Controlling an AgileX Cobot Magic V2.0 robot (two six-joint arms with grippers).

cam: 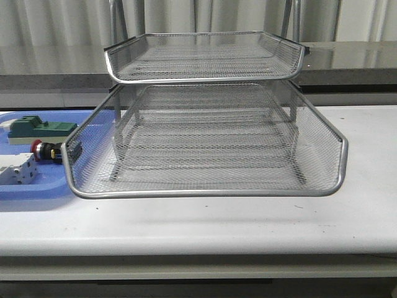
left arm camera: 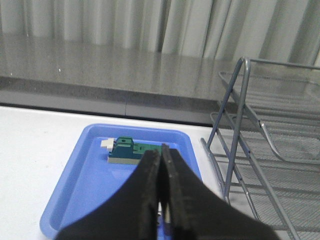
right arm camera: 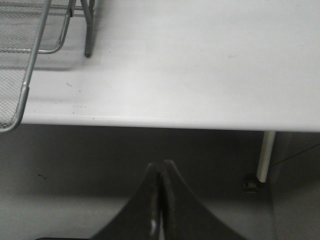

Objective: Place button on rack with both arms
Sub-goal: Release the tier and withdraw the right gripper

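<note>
Red-capped button w/ black body, beside rack.

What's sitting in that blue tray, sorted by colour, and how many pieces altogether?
Red-capped: 1, the button
Green-topped: 1, the green block
White: 1, the white block
Total: 3 pieces in the blue tray, beside the rack.

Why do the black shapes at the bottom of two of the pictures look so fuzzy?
In the left wrist view the left gripper sits too near the lens, so it blurs while the blue tray stays fairly sharp; in the right wrist view the right gripper blurs likewise; the front view is evenly lit, the rack crisp.
</note>
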